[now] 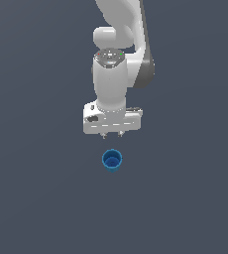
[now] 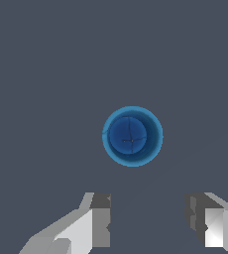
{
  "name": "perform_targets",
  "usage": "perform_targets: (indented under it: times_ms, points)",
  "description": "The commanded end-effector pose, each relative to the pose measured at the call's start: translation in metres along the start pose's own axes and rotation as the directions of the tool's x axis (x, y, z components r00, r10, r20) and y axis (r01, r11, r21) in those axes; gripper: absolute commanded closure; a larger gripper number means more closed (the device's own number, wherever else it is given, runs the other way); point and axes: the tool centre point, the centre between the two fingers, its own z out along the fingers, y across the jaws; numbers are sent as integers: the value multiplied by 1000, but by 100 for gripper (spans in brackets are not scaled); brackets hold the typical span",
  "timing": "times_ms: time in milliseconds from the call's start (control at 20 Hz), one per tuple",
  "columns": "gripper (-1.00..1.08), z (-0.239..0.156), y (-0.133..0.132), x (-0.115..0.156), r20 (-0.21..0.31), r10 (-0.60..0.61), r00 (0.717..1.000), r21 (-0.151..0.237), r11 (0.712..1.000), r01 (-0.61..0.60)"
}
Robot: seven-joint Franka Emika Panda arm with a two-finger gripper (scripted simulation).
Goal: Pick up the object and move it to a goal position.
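Observation:
The object is a small bright-blue round cup (image 1: 112, 160) standing upright on the flat grey floor, its darker inside facing up. In the wrist view the cup (image 2: 132, 136) shows from above as a ring with a lighter rim. My white gripper (image 1: 112, 134) hangs above the floor, a short way behind the cup in the exterior view, not touching it. Its two fingers (image 2: 100, 221) stand well apart with bare floor between them, so the gripper (image 2: 149, 218) is open and holds nothing. The cup lies ahead of the fingertips, not between them.
The white arm (image 1: 117, 59) rises from the gripper to the frame's top edge. A plain grey floor (image 1: 36, 198) spreads all round the cup.

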Motion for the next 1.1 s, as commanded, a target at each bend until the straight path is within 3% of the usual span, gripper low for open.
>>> perform_targets:
  times_ms: [0, 500, 1050]
  points:
    - [-20, 5, 0, 0, 1, -45, 999, 7, 999, 45]
    - [-20, 26, 1, -2, -10, -268, 963, 47, 962, 268]
    - [-20, 49, 1, -4, -50, -496, 867, 84, 863, 499]
